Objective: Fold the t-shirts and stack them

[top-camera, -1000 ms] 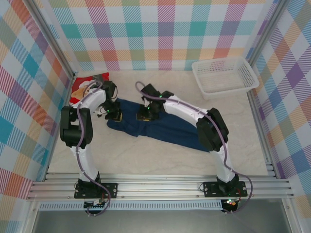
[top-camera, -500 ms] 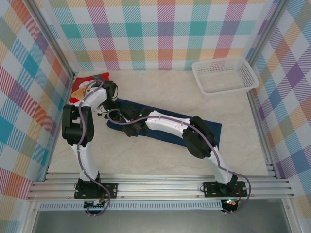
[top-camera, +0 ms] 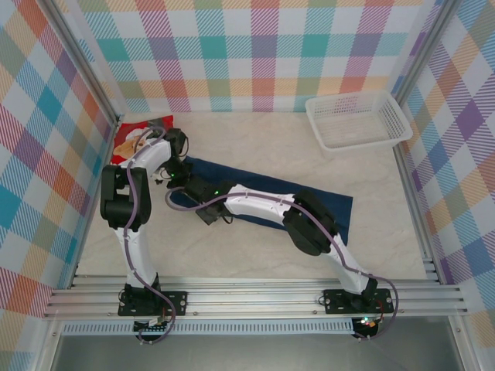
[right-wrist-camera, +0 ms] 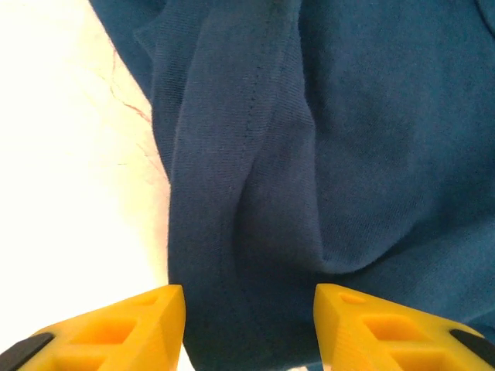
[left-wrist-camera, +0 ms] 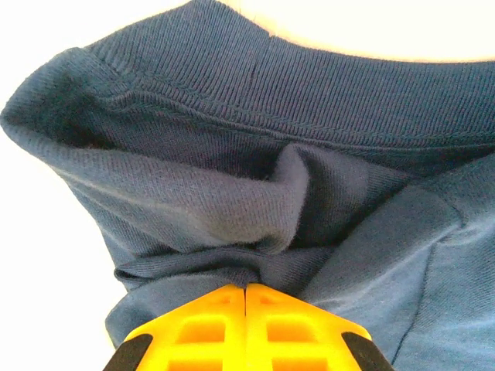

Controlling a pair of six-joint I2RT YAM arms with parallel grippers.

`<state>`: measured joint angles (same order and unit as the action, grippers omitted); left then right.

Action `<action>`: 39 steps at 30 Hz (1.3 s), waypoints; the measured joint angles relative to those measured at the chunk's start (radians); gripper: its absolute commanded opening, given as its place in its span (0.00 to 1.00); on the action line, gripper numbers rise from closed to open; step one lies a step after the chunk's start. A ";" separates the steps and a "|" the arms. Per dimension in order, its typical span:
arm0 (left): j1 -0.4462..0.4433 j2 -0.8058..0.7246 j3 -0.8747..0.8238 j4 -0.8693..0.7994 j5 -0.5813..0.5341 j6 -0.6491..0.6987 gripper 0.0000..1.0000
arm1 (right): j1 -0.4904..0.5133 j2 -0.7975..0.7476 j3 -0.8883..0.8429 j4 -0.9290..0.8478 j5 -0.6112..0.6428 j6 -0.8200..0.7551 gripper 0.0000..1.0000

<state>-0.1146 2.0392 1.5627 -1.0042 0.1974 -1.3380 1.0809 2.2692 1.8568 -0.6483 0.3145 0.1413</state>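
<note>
The dark navy t-shirt (top-camera: 336,207) lies as a long strip across the middle of the table, partly under my right arm. My left gripper (top-camera: 176,176) sits at the strip's left end. In the left wrist view its yellow fingers (left-wrist-camera: 246,290) are shut, with a bunched fold of navy cloth (left-wrist-camera: 232,154) pinched at their tips. My right gripper (top-camera: 199,210) hovers just beside it, at the shirt's near left edge. In the right wrist view it (right-wrist-camera: 247,309) stands open, with the hemmed cloth (right-wrist-camera: 348,116) between and beyond the jaws. The red t-shirt (top-camera: 139,130) lies crumpled at the back left.
A white mesh basket (top-camera: 356,120) stands at the back right corner. Plaid walls close in the table (top-camera: 255,139) on three sides. A metal rail runs along the near edge, with both arm bases on it.
My right arm has swept left along the navy shirt to its left end, and its jaws have opened wider. The shirt lies about as long and flat as before. The left gripper has stayed put.
</note>
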 measured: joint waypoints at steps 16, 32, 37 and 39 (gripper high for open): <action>0.002 0.017 0.024 -0.018 0.000 0.017 0.00 | 0.006 0.032 0.027 -0.050 0.045 0.008 0.09; 0.002 0.046 0.235 -0.034 -0.019 0.216 0.56 | -0.209 0.029 0.060 -0.096 -0.538 0.162 0.00; -0.001 -0.051 0.199 -0.030 -0.089 0.341 0.49 | -0.338 0.031 0.020 -0.059 -0.789 0.282 0.00; -0.005 -0.124 0.141 -0.020 -0.096 0.383 0.38 | -0.372 0.035 0.021 -0.038 -0.870 0.325 0.02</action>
<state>-0.1200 1.9148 1.7039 -1.0241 0.1013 -0.9554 0.7094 2.3043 1.8774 -0.6861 -0.5556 0.4664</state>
